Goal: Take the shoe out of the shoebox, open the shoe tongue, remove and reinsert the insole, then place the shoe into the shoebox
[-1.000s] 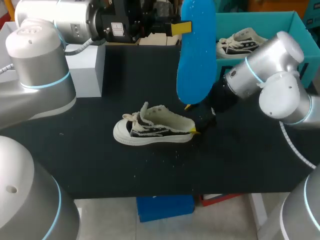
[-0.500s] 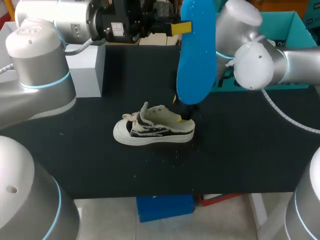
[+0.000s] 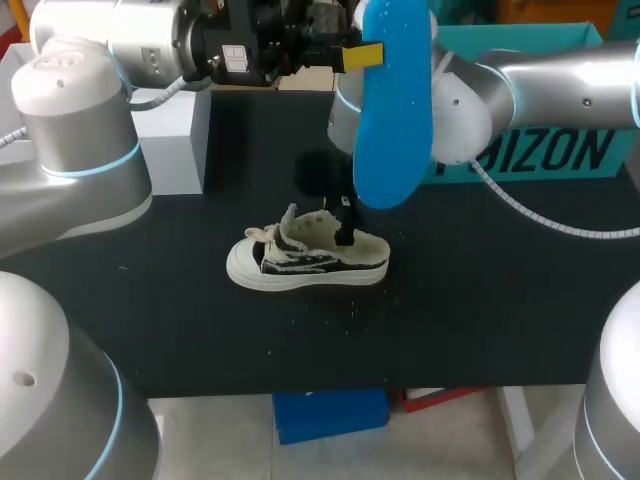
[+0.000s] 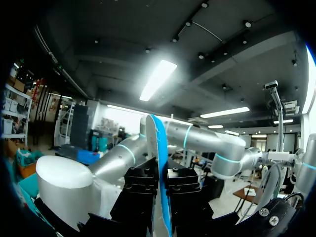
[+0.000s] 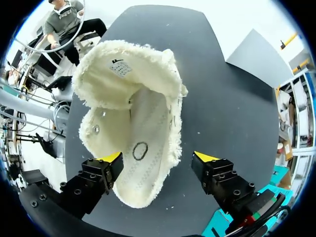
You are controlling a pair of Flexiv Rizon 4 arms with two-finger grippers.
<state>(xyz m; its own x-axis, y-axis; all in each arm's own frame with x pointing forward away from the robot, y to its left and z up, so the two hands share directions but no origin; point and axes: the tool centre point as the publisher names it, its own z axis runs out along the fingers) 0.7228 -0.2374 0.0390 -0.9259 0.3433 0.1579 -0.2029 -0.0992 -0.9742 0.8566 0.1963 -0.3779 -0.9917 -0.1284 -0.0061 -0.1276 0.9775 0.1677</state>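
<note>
Right arm (image 3: 470, 95) has swung in from frame right; right gripper (image 3: 340, 222) now hangs over the heel end of the shoe (image 3: 305, 258), jaws wide apart, holding nothing. Shoe lies mid-frame, toe left, heel right. Top centre, left gripper (image 3: 368, 57) is clamped on the blue insole (image 3: 393, 110), upright, above the shoe in frame. Insole's long axis is vertical vs shoe's horizontal, so reinsertion prob needs a tilt; right jaws may block the opening. Teal shoebox (image 3: 560, 150) sits upper right

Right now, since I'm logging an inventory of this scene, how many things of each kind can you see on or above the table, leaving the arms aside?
sneaker: 1
blue insole: 1
teal shoebox: 1
pale grey block: 1
Total: 4
</note>
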